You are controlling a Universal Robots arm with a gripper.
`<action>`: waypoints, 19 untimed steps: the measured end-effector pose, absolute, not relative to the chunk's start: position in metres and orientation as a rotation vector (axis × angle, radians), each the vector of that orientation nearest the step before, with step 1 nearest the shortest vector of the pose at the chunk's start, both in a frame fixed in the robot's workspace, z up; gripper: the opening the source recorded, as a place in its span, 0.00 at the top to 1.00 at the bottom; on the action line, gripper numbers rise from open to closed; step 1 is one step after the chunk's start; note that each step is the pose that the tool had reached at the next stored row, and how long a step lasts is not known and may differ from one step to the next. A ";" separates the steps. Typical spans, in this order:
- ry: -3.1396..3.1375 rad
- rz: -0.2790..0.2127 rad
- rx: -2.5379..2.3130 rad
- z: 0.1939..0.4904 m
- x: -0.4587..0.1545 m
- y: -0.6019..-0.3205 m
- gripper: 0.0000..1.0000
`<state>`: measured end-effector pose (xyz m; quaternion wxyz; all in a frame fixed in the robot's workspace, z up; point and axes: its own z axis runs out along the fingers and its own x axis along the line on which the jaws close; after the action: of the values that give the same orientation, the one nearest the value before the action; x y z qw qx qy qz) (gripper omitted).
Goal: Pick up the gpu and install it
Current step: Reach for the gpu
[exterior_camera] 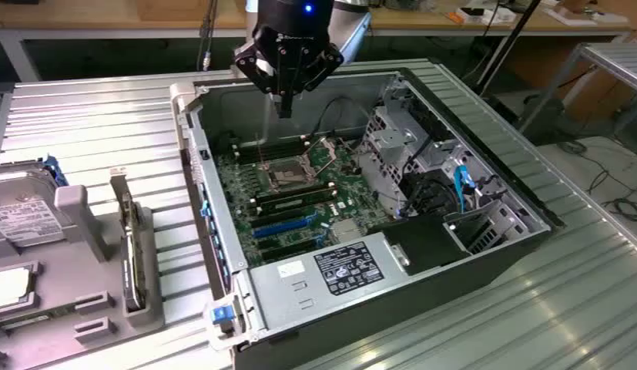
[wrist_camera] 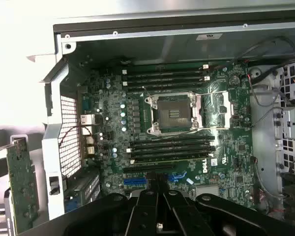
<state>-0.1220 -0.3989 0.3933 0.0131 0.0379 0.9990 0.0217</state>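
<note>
The gpu point(exterior_camera: 131, 254) stands on its edge in a grey holder point(exterior_camera: 87, 308) on the exterior view's left, outside the computer case, with its silver bracket at the far end. The wrist view shows its green board point(wrist_camera: 22, 189) beside the case wall. My gripper point(exterior_camera: 284, 104) hangs above the far end of the open case point(exterior_camera: 210, 231), over the motherboard point(exterior_camera: 297, 193). Its fingers point(wrist_camera: 152, 206) are shut together with nothing between them. The gripper is well apart from the gpu. Black memory slots point(exterior_camera: 287, 225) lie on the board just below the fingertips point(wrist_camera: 135, 181).
A silver labelled hard drive point(exterior_camera: 25, 216) lies in the holder at the exterior view's far left. Inside the case are the CPU socket point(wrist_camera: 173, 114), black memory slots point(wrist_camera: 169, 147), the drive cage point(exterior_camera: 410, 146) and the power supply point(exterior_camera: 344, 270). Ribbed metal table point(exterior_camera: 92, 123) surrounds the case.
</note>
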 end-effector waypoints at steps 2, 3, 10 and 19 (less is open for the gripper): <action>3.112 0.068 0.118 0.393 -0.122 -0.399 0.89; 3.112 0.068 0.118 0.393 -0.122 -0.399 0.89; 3.112 0.068 0.118 0.393 -0.124 -0.399 0.89; 3.112 0.068 0.118 0.393 -0.137 -0.399 0.89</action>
<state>-0.1367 -0.3989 0.3933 0.0131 0.0379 0.9990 0.0217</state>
